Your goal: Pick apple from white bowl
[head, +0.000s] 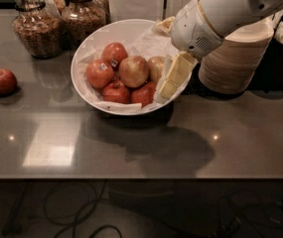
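Observation:
The large white bowl (pixel 123 28), lined with crinkled white paper, stands on the grey counter at centre back. Several apples lie in it: a yellowish-red one (pixel 133 71) in the middle, red ones (pixel 100 73) around it, and a pale one (pixel 156 66) at the right. My gripper (pixel 172 78), cream-coloured on a white arm coming from the upper right, hangs over the bowl's right rim. It is next to the pale apple and a red one (pixel 143 93). It holds nothing that I can see.
A loose red apple (pixel 1 81) lies on the counter at the far left. Two glass jars (pixel 34 26) (pixel 84 11) stand behind the bowl at the left. A stack of beige disposable bowls (pixel 235 58) stands right of the bowl. The counter's front edge (pixel 131 176) runs across below.

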Available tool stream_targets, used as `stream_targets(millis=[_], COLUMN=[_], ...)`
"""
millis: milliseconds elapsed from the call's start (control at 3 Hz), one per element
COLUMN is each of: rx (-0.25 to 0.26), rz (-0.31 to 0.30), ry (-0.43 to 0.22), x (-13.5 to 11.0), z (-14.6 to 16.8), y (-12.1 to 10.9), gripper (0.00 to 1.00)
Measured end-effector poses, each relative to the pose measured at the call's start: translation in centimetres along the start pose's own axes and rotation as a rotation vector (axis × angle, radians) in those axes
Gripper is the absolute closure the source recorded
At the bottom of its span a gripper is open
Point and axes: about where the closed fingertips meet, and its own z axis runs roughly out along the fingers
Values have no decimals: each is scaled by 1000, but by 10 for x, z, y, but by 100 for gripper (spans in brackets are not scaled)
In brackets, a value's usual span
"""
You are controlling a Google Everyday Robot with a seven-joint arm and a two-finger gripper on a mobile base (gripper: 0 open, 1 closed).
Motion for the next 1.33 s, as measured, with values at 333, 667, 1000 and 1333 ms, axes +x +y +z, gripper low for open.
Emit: stream_targets(millis=[333, 667, 1000, 1333], rx=[9, 6, -10, -23], rz=[10, 30, 48, 57], ry=[-22, -53, -73, -91], x=[0, 4, 8, 9], z=[7, 26, 42, 54], y=[-3, -11, -17, -23], gripper=[0, 0, 0, 0])
